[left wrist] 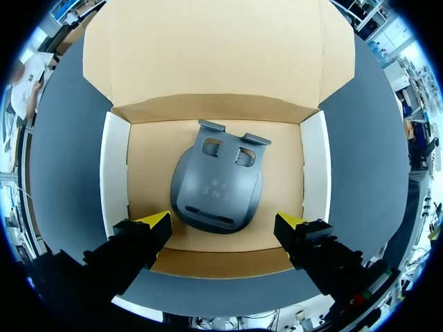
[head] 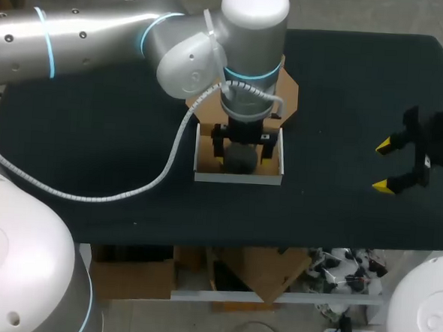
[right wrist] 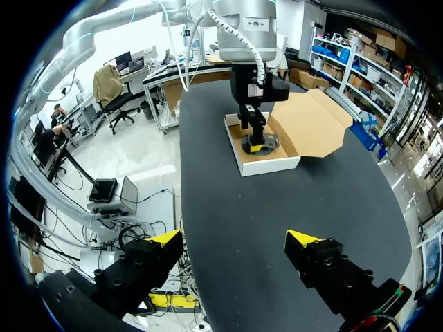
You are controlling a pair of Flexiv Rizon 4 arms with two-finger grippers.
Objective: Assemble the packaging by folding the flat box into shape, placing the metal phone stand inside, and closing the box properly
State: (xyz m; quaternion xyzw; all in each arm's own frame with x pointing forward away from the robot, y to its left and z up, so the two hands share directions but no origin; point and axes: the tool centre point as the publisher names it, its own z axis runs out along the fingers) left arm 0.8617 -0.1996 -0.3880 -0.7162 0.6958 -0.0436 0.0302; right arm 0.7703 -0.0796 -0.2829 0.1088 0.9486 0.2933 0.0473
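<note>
Grey metal phone stand lies flat on the floor of the box, roughly centred and apart from both white side walls. Left hand hangs directly above it, fingers spread, one to each side of the stand's near edge, with no contact visible. Lid flap lies open on the tabletop beyond the box. Right hand is spread and empty, well apart to the side. Assessment: placement appears complete. Recommended: raise the left hand straight up, clear of the walls, so the stand is not nudged. Only then fold the lid flap over.
</note>
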